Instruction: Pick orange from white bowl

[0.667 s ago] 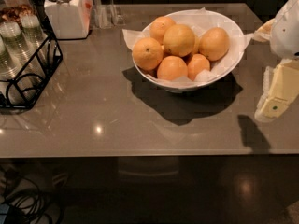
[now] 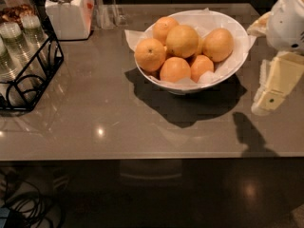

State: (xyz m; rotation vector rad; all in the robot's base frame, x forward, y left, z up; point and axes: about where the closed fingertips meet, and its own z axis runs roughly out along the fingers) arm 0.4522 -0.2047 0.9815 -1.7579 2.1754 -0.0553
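The white bowl (image 2: 239,63), lined with crumpled white paper, stands on the grey table at the back right of centre. It holds several oranges. The large pale yellow-orange orange (image 2: 182,41) lies on top in the middle of the pile, with smaller, deeper-orange fruits around it. My gripper (image 2: 271,90) hangs at the right edge of the view, to the right of the bowl and a little nearer the table's front. It points down above the table, clear of the bowl, and holds nothing.
A white lidded jar (image 2: 66,14) stands at the back left. A black wire rack (image 2: 29,80) with glass jars stands at the left edge. A clear glass (image 2: 108,13) is behind the bowl's left side. The table's front edge (image 2: 142,156) runs across below.
My gripper has shifted slightly left, a little closer to the bowl. The bowl and oranges have not moved.
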